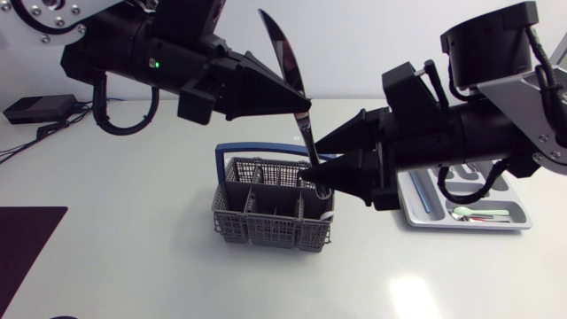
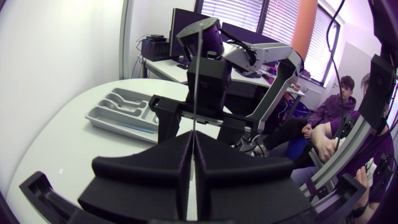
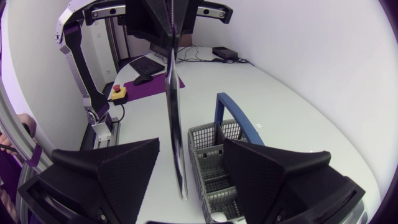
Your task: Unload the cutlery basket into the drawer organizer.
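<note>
A table knife [image 1: 283,53] hangs almost upright above the grey cutlery basket [image 1: 266,229], blade up. My left gripper [image 1: 306,102] is shut on its middle; in the left wrist view the knife [image 2: 194,81] rises as a thin line from the closed left gripper [image 2: 194,135]. My right gripper [image 1: 312,161] stands open around the lower handle, just over the basket's blue handle [image 1: 266,147]. In the right wrist view the knife [image 3: 174,124] hangs between the right gripper's [image 3: 191,146] spread fingers [image 3: 106,177] without touching either. The grey drawer organizer [image 1: 523,217] lies at the right, partly hidden by my right arm.
The organizer [image 2: 121,112] holds a few pieces with coloured handles [image 1: 478,214]. A purple mat [image 1: 27,239] lies at the table's left front, and a black box [image 1: 40,108] with cables sits at the back left. The basket [image 3: 214,155] lies below the right gripper.
</note>
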### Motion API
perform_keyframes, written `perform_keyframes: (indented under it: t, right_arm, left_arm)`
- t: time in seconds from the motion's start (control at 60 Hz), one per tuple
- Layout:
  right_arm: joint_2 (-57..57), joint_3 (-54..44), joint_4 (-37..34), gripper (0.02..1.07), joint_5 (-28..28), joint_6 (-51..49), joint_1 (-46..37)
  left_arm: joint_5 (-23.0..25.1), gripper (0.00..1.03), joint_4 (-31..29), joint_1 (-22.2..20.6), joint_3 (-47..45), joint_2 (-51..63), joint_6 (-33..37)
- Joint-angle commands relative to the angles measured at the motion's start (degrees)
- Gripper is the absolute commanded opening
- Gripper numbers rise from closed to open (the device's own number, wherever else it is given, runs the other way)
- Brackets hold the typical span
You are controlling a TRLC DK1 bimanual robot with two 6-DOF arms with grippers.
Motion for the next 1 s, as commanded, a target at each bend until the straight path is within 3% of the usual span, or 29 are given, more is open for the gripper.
perform_keyframes:
  t: [0.0,0.133,0.267,0.5,0.6,0.683,0.733,0.867,0.917,0.983]
  right_arm:
    - [0.7,1.9,0.9,0.57,-0.3,1.6,0.7]
    - [0.9,2.1,0.9,0.37,-1.1,1.6,0.7]
    - [1.4,2.3,0.2,0.08,-2.0,1.6,0.7]
    - [2.5,1.9,-0.1,0.07,-2.0,1.7,0.5]
    - [2.0,1.6,-0.7,0.07,-2.0,1.7,0.6]
    - [1.1,1.2,-1.5,0.07,-2.0,1.7,0.6]
    - [0.6,0.8,-1.7,0.07,-1.8,1.7,0.6]
    - [-1.2,-0.5,-3.1,0.07,-1.4,1.6,0.0]
    - [-2.6,-1.3,-3.7,0.07,-1.1,1.5,-0.6]
    - [-4.3,-2.2,-4.9,0.07,-0.8,0.9,-1.5]
  left_arm:
    - [1.5,0.03,-0.5,-0.3,0.4,0.2,-1.0]
    - [1.8,0.03,-0.5,-0.3,-0.2,0.1,-0.7]
    - [1.8,0.03,-0.5,-0.1,-0.3,-0.1,-0.6]
    - [1.8,0.04,0.3,0.3,-0.3,-0.2,-0.7]
    - [1.8,0.27,1.1,0.7,-0.1,-0.5,-1.2]
    - [1.8,0.58,3.3,1.2,1.0,-0.5,-3.7]
    - [1.8,0.68,4.8,1.4,1.7,-0.5,-4.9]
    - [1.1,0.76,13.6,3.2,3.4,-0.2,-13.4]
    - [-0.6,0.82,17.8,4.1,3.6,-0.2,-17.1]
    - [-2.8,0.82,23.6,5.3,3.7,-0.2,-22.3]
